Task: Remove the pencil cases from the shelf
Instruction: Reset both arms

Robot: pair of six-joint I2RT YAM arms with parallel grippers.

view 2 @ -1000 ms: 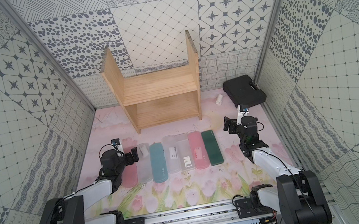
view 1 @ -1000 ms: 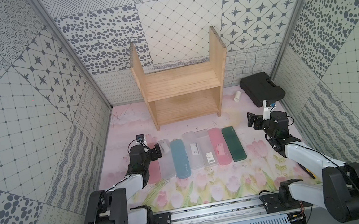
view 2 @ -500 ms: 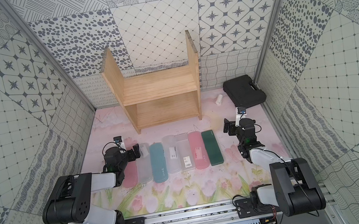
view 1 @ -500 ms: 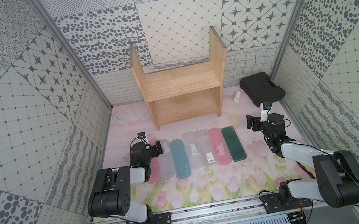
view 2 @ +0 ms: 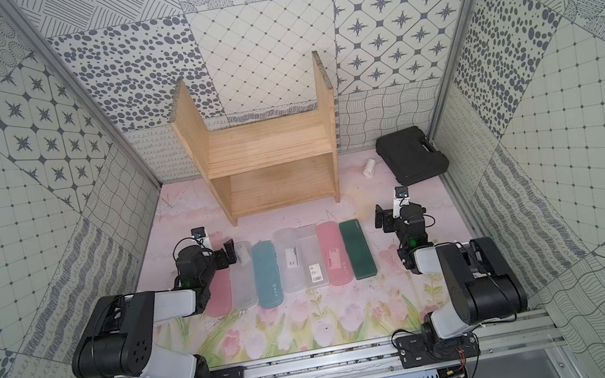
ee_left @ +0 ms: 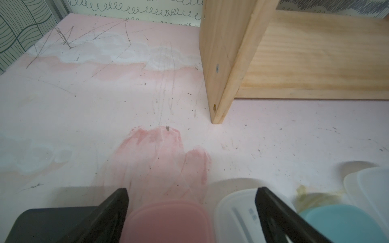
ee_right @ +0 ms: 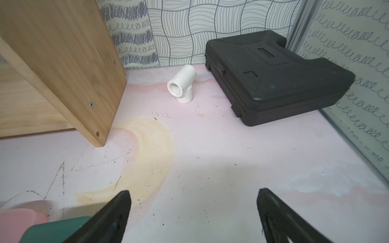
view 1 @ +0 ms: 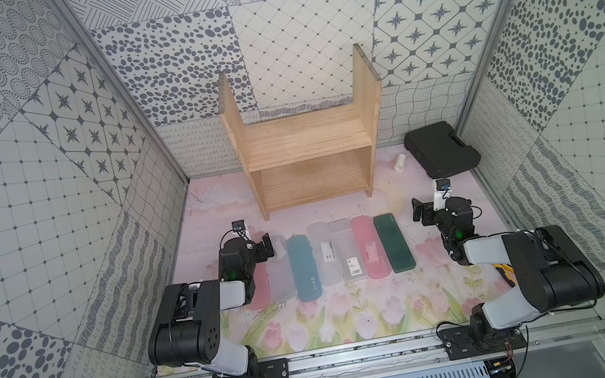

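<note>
Two arms sit folded low, elbows back by the rail, forearms aimed at the shelf. Left hand hangs low over the left end of the row, fingers apart, gripping nothing. Right hand is low over bare worktop, just beside the dark green case, fingers apart too.

Seven pencil cases show in both top views, lying side by side on the worktop in front of the shelf.

Left wrist view: left hand has the pink case end between its fingers. A clear case and blue case lie beside that. A black case end shows here only; the arm hides it from above.

Right wrist view: right hand, dark green case corner, and a close look at the pipe elbow and tool case.
</note>
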